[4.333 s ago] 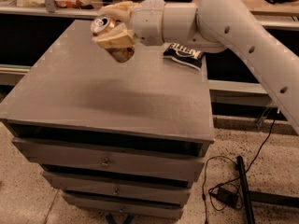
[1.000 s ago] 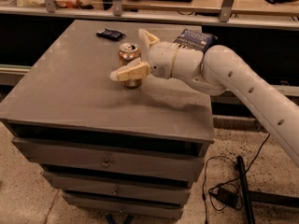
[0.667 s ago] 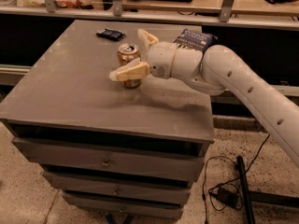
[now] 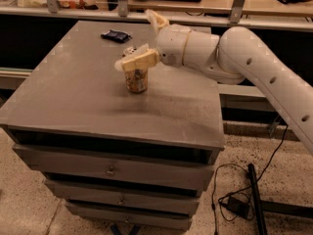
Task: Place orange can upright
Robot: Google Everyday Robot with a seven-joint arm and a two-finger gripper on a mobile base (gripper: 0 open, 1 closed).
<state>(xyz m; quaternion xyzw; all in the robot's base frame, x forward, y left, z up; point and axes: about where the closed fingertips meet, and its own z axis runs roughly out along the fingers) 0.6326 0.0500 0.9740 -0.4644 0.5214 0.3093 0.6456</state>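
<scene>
Gripper (image 4: 134,40) hangs over the middle of the grey table (image 4: 73,97), and its 2 fingers are spread wide apart, holding nothing. A second ago the near finger sat lower, down in front of the can. Now it has come up and only crosses the can's top part. I cannot tell if it touches there.

Near the back edge of the table lies a dark blue chip bag (image 4: 116,35), well apart from the rest. Next comes the orange can (image 4: 136,81). It stands straight up on the table, with its silver top up, just under the near finger. It looks like it stands by itself.

To the right, the white arm (image 4: 244,58) reaches in from the side. On the floor at the far right lie black cables (image 4: 234,199).

So the job looks nearly done. I think the arm only has to pull away without bumping the can over.
</scene>
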